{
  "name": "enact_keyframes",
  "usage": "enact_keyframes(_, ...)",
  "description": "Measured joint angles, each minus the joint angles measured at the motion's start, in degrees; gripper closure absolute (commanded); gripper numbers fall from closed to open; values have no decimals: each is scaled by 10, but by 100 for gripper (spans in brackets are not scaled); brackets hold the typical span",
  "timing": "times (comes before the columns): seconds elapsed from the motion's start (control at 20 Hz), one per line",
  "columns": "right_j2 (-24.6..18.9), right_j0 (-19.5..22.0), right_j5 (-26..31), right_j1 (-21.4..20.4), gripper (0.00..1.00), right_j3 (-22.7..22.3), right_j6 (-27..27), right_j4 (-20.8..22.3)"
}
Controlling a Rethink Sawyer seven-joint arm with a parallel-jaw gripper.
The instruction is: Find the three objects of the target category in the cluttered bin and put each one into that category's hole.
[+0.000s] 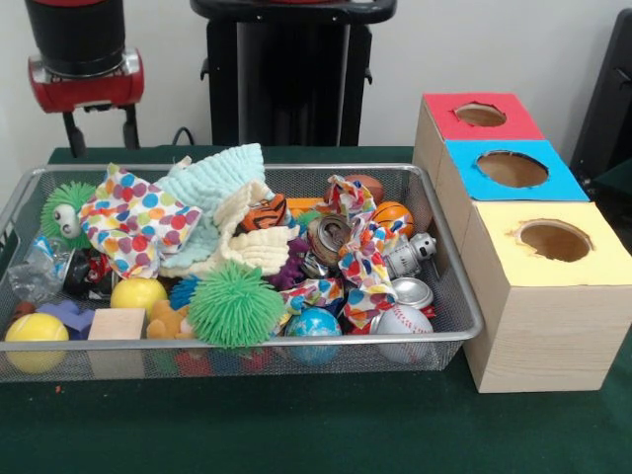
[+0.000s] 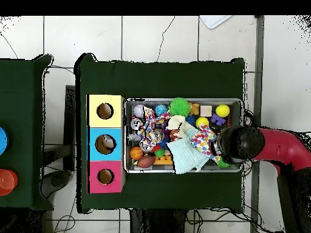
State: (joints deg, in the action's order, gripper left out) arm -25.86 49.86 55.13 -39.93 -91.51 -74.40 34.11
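Observation:
The wire mesh bin is full of clutter on the green table; it also shows in the overhead view. One crumpled see-through plastic bag with a bluish tint lies at the bin's left end. I see no other bags; cloths and toys cover much of the bin. The red-topped hole is the farthest of the three on the box row to the right of the bin; it also shows in the overhead view. My gripper hangs open and empty above the bin's far left corner. In the overhead view the arm's head hides it.
The blue-topped hole and the yellow-topped hole lie nearer than the red one. The bin holds a dotted cloth, a pale cloth, a green spiky ball, crushed cans, a baseball, yellow balls and a wooden block.

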Motion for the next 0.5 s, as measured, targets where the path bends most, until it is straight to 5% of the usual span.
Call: enact_keyframes(0.5,-1,9,-63,62,0,20,0,33)
